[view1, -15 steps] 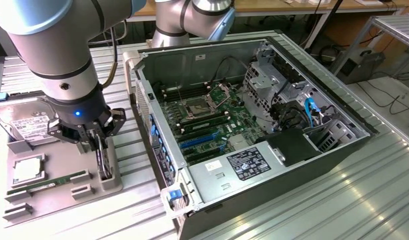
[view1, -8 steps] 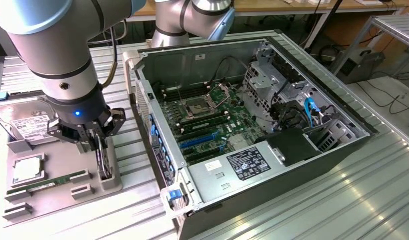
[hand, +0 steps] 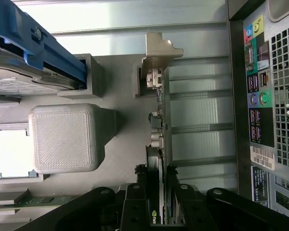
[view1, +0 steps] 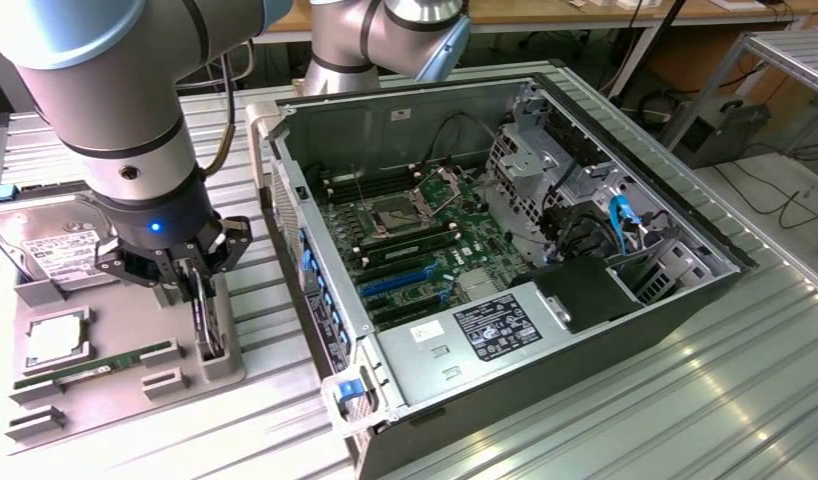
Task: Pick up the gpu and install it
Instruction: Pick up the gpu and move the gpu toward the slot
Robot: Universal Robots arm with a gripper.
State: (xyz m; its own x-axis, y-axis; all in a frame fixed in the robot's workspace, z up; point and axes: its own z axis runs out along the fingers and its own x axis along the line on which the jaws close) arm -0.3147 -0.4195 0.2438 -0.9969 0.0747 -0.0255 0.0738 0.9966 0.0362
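Note:
The gpu (hand: 159,120) stands on edge in a slot of the grey parts holder (hand: 120,159), its silver end bracket (hand: 158,50) at the far end from me. My gripper (hand: 157,169) straddles the card's near end, one black finger (hand: 137,192) pressed to each face, shut on it. In the exterior view, the gripper (view1: 202,300) hangs straight down over the holder (view1: 229,365) at the exterior view's left. The gpu (view1: 212,335) shows there as a thin dark edge between the fingers.
The open computer case (view1: 676,215) lies on its side to the exterior view's right of the holder, motherboard (view1: 409,240) exposed. On the holder sit a hard drive (view1: 49,245), a processor (view1: 56,335) and a green memory stick (view1: 96,365). The case's rear ports (hand: 259,96) are close beside the gpu.

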